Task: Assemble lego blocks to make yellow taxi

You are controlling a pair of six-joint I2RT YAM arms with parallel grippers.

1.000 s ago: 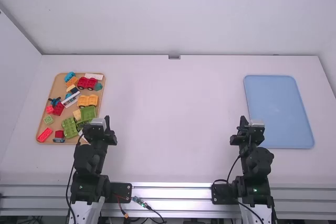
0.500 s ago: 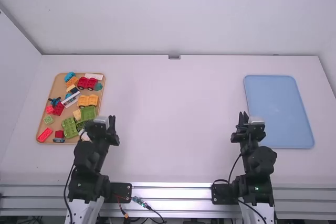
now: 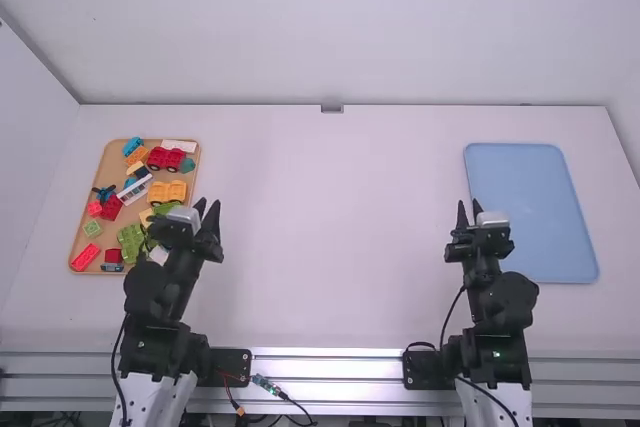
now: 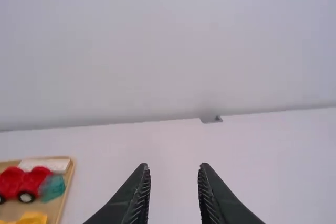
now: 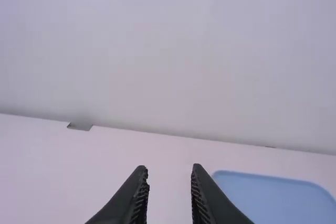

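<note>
My left gripper (image 3: 207, 205) stands open beside the near right edge of the wooden tray, holding nothing; in the left wrist view the same gripper (image 4: 174, 166) has its fingers apart. My right gripper (image 3: 469, 205), also open and empty, is at the near left side of the blue tray; the right wrist view shows this gripper (image 5: 169, 167) with a gap between its fingers. Lego pieces lie on the wooden tray: a yellow wheeled base (image 3: 167, 192), a red wheeled base (image 3: 166, 158), green blocks (image 3: 132, 242) partly behind the left arm, and several red and blue pieces.
The wooden tray (image 3: 77, 237) lies at the table's left, the blue tray (image 3: 530, 202) at its right. Bare white table (image 3: 330, 227) stretches between them. A wall rises behind the far edge, with a small grey bracket (image 3: 332, 108) there.
Both grippers have moved forward a little, away from the camera, and their fingers have spread apart. The left arm also leans more to the right. The Lego pieces have stayed where they were.
</note>
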